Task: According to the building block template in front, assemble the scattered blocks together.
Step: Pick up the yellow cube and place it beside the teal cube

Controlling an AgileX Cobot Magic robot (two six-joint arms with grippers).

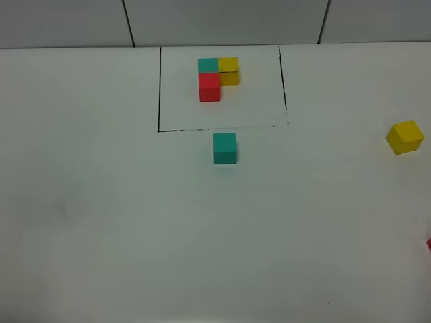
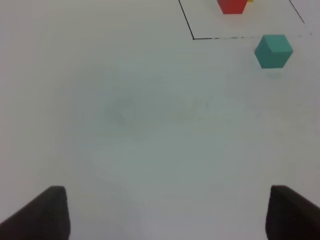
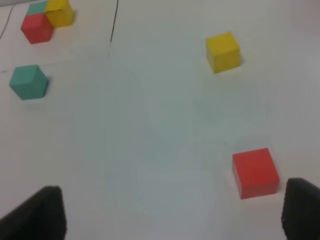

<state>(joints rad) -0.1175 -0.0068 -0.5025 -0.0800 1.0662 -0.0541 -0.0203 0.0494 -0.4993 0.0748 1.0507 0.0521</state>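
Note:
The building block template (image 1: 217, 75) is an L of teal, yellow and red cubes inside a black drawn frame at the back of the table. Just in front of the frame sits a loose teal block (image 1: 225, 148), also in the left wrist view (image 2: 273, 50) and the right wrist view (image 3: 28, 81). A loose yellow block (image 1: 405, 137) lies at the far right, and a loose red block (image 3: 255, 172) nearer the front right, only a sliver (image 1: 429, 243) in the high view. My left gripper (image 2: 167, 215) and right gripper (image 3: 172, 215) are both open, empty, apart from every block.
The white table (image 1: 135, 222) ends at a grey panelled wall (image 1: 222, 20) behind the frame. The template shows partly in the wrist views too (image 2: 232, 6) (image 3: 46, 20). Neither arm shows in the high view.

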